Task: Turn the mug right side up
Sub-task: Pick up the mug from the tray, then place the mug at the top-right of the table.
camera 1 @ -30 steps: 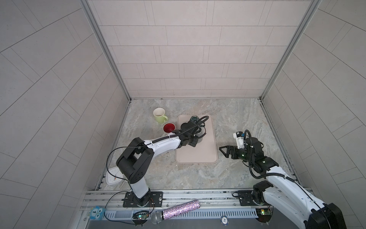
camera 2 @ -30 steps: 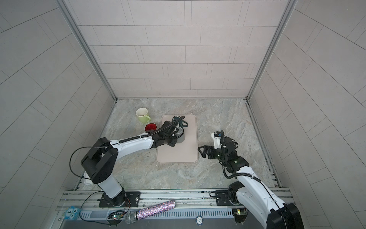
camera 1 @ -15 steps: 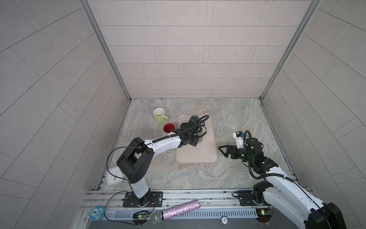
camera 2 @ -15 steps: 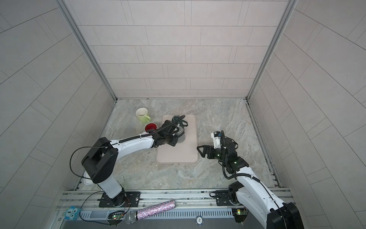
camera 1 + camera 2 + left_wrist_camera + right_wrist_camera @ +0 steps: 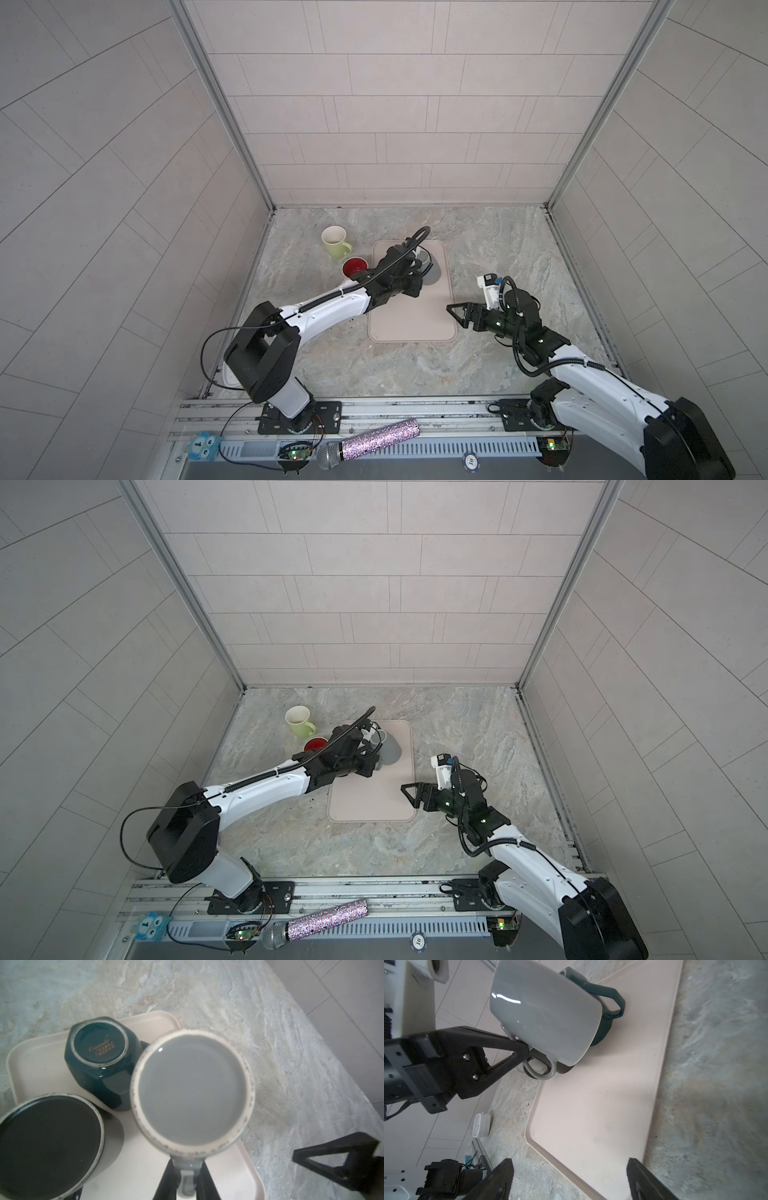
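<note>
Your left arm [image 5: 324, 309] reaches from the lower left of the frame diagonally toward the centre, forearm low over the counter [image 5: 498, 249]. The left pincer [image 5: 415, 282] is clenched on the handle of the grey mug [image 5: 430, 270]. The mug hangs tilted over the far end of the pink tray [image 5: 411, 332], base toward the wrist and rim slanting down. Beside it, a dark green mug [image 5: 99, 1059] and a black-based mug [image 5: 47, 1142] sit upside down on the tray. Your right arm [image 5: 582, 374] comes in from the lower right, elbow bent. The right pincer [image 5: 451, 311] is released and empty, jaws wide, pointing at the tray's right edge.
</note>
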Robot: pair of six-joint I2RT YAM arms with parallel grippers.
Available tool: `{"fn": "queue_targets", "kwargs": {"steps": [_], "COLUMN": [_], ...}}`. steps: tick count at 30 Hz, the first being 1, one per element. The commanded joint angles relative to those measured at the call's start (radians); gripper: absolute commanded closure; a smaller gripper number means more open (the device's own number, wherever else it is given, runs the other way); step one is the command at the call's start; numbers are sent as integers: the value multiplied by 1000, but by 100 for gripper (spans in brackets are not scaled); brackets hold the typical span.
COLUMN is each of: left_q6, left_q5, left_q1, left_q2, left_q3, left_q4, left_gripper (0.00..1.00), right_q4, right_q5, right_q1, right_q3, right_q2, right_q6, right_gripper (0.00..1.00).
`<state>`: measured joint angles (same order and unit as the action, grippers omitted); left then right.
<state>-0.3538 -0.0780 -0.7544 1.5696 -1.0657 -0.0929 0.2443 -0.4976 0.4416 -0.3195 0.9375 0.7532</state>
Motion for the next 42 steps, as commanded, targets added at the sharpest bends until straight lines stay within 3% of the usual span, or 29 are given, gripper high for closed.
{"fn": "queue_targets", "kwargs": {"steps": [1,4,16,28,42], "left_q6": [-31,-60,-143,-212,-269], "left_q5": [-20,-44,-104,-167,-239], "left_q1": [-22,-28,-28,-33,-22], "left_q2": [-54,-76,-178,-186,-222], "left_q3": [-16,-1,105,137,167], "left_q4": [114,146,332,418,516], "left_gripper": [100,100,100,100,100], "right_q4": [142,243,512,617,727], "right_q5": [50,61,17,8,-7], "right_q1": [31,35,36,57,59], "right_q3": [-12,-8,-33,-78,-66], "right_q2": [34,62,193,265,271], "right_q6": [65,93,144,143,147], "right_gripper": [20,31,38,43,55]}}
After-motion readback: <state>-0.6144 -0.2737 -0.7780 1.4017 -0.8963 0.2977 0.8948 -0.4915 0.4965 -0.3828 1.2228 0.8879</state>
